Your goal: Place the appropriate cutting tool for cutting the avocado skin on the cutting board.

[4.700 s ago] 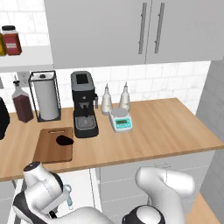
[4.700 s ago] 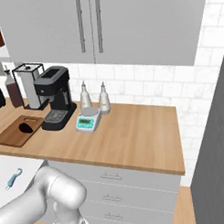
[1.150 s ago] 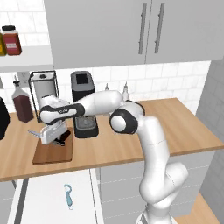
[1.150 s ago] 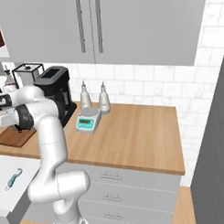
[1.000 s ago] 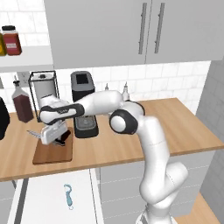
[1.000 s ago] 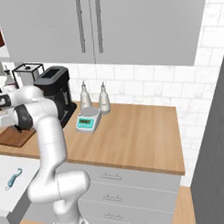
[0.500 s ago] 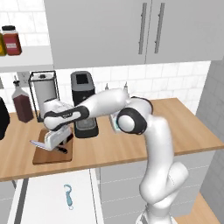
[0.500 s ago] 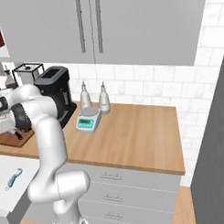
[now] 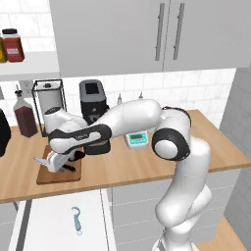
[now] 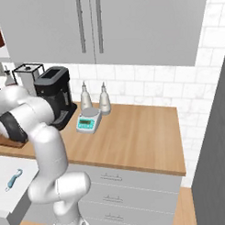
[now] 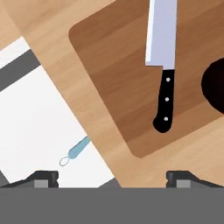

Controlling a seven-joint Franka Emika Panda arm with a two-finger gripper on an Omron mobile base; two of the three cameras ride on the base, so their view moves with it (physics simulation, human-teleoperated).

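The tool [image 11: 112, 177] hangs released above the cutting board [image 11: 118, 83], where the knife [image 11: 162, 61] lies flat toward one o'clock, blade pointing to twelve (avocado [image 11: 214, 85] just beside at three), apparently placed.

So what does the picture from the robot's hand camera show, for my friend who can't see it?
A kitchen knife with a grey blade and black handle lies flat on a brown wooden cutting board, beside a dark avocado at the picture's right edge. The open gripper is above them, touching nothing. A small light-blue peeler lies on a white surface past the counter.
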